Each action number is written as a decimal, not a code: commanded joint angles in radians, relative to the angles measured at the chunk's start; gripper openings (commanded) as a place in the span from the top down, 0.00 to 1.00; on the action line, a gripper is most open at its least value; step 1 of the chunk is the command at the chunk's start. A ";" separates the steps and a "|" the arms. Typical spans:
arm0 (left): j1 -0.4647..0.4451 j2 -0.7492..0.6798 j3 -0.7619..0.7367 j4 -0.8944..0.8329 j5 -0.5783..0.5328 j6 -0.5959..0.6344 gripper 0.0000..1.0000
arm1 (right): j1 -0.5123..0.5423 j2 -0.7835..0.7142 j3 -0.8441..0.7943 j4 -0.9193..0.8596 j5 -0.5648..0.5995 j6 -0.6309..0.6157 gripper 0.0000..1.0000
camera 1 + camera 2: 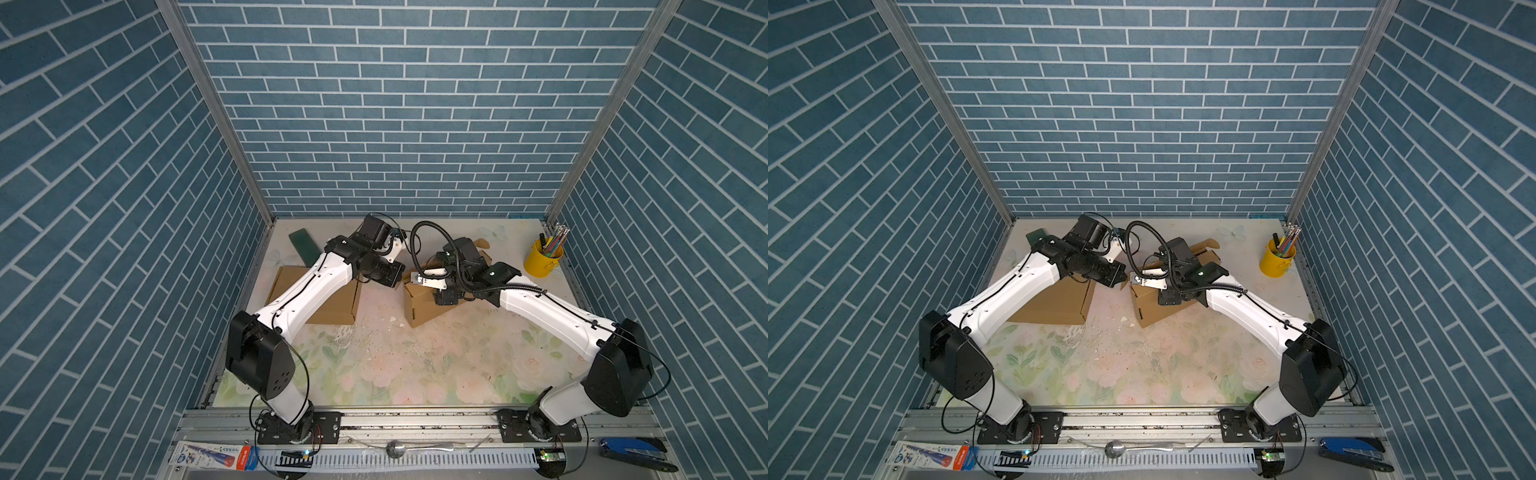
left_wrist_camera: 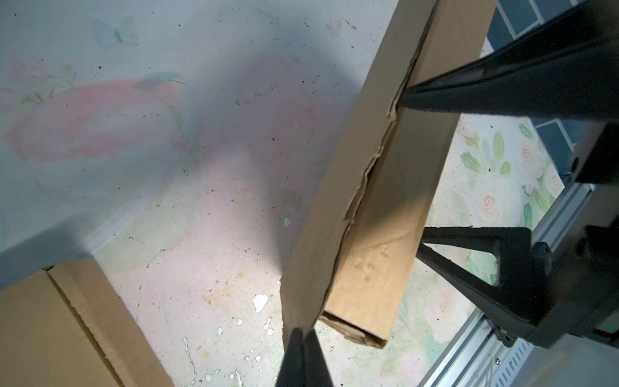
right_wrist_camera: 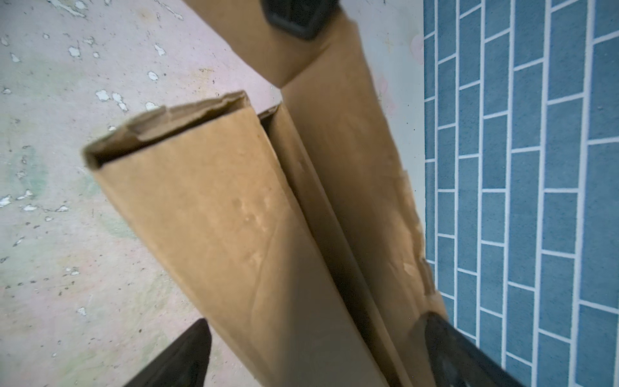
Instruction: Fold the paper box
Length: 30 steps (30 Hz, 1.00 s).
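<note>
The brown paper box [image 1: 422, 309] [image 1: 1148, 305] stands part-folded at mid-table in both top views. My left gripper [image 2: 303, 331] is shut on the edge of one of its flaps [image 2: 338, 187], at the box's left corner [image 1: 400, 283]. Over the box, my right gripper [image 3: 316, 318] is open wide. Its two black fingers [image 3: 191, 351] straddle a doubled side wall [image 3: 234, 234] of the box, with a small gap showing beside one finger. In the right wrist view those same fingers [image 2: 469, 90] reach in from either side of the wall. The box's far side is hidden under the right wrist [image 1: 461, 266].
A second flat brown cardboard piece [image 1: 332, 305] lies under the left arm. Behind it lies a green slab [image 1: 305, 245]. A yellow cup of pens [image 1: 540, 259] stands at the back right. On the front rail lie a spoon [image 1: 397, 449], a blue stapler [image 1: 631, 453] and a tube package [image 1: 212, 455].
</note>
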 commanded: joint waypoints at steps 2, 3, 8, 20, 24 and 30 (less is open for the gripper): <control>-0.018 0.006 0.013 -0.015 0.008 0.020 1.00 | -0.018 0.021 0.082 -0.039 -0.011 -0.042 0.01; -0.018 0.007 0.010 -0.014 0.008 0.019 1.00 | -0.020 0.022 0.085 -0.034 -0.008 -0.047 0.01; -0.023 0.013 0.003 -0.007 0.013 0.020 1.00 | -0.028 0.016 0.060 0.036 0.024 -0.119 0.01; -0.027 0.034 0.027 -0.012 0.012 0.032 1.00 | -0.067 0.048 0.145 -0.013 -0.123 -0.155 0.01; -0.030 0.037 0.030 -0.011 0.012 0.031 1.00 | -0.078 0.067 0.165 -0.032 -0.188 -0.156 0.01; -0.028 0.035 0.040 -0.007 0.001 0.036 1.00 | -0.086 0.134 0.256 -0.152 -0.226 -0.173 0.04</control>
